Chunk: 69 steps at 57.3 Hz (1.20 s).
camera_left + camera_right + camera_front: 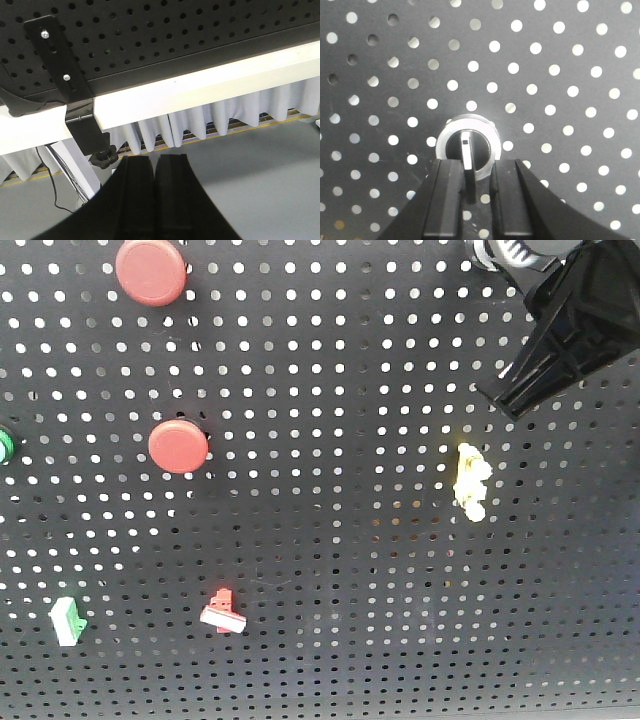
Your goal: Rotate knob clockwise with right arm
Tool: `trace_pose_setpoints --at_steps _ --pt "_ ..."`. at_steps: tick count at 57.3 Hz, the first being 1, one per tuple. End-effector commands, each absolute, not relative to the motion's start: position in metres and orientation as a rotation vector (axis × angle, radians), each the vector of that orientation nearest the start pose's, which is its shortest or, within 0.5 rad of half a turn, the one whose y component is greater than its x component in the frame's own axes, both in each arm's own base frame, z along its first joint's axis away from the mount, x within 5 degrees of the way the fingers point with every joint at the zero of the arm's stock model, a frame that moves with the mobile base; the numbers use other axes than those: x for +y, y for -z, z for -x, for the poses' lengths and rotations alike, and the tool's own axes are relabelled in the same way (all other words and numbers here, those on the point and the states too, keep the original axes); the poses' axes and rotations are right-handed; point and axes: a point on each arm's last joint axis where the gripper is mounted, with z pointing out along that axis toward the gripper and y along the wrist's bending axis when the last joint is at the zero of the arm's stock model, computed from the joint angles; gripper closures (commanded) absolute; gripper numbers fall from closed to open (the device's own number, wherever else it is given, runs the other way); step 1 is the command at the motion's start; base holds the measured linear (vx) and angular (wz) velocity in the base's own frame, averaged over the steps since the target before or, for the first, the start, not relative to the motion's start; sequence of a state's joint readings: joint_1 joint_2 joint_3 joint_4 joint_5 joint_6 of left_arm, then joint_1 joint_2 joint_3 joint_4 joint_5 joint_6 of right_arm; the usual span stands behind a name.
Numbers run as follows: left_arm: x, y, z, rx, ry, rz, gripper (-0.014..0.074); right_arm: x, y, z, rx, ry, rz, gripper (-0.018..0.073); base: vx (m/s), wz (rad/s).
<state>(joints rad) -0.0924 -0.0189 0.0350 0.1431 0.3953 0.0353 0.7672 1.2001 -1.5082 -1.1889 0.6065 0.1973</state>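
Where rt wrist cam shows the knob whole (silver ring, black centre, bar upright), front cam gets just a sliver top-right behind the right arm. Right gripper fingers narrow, flanking bar; contact unclear. Left gripper closed, empty. Black pegboard, white table edge, grey floor.

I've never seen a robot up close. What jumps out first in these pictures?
The bright colours on the black pegboard stand out first: an upper red disc and a lower red disc at the left, a yellow peg at the right. Close up in the right wrist view, the right hand flanks a silver-ringed knob, its bar between the fingers.
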Motion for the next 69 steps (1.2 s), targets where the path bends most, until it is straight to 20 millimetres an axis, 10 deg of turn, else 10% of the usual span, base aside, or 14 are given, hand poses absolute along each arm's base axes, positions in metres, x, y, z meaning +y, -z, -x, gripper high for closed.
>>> trace_pose_setpoints --at_steps 1,39,69 --pt "-0.001 -0.172 -0.053 1.803 -0.090 -0.201 0.0603 0.121 -0.542 -0.196 1.214 0.550 0.710 0.0328 0.00 0.00" --pt "-0.001 -0.172 -0.053 1.803 -0.090 -0.201 0.0603 0.131 -0.537 -0.204 1.223 0.479 0.674 0.0572 0.00 0.00" --pt "-0.001 -0.172 -0.053 1.803 -0.090 -0.201 0.0603 0.143 -0.545 -0.197 1.325 -0.542 0.066 0.0568 0.00 0.00"
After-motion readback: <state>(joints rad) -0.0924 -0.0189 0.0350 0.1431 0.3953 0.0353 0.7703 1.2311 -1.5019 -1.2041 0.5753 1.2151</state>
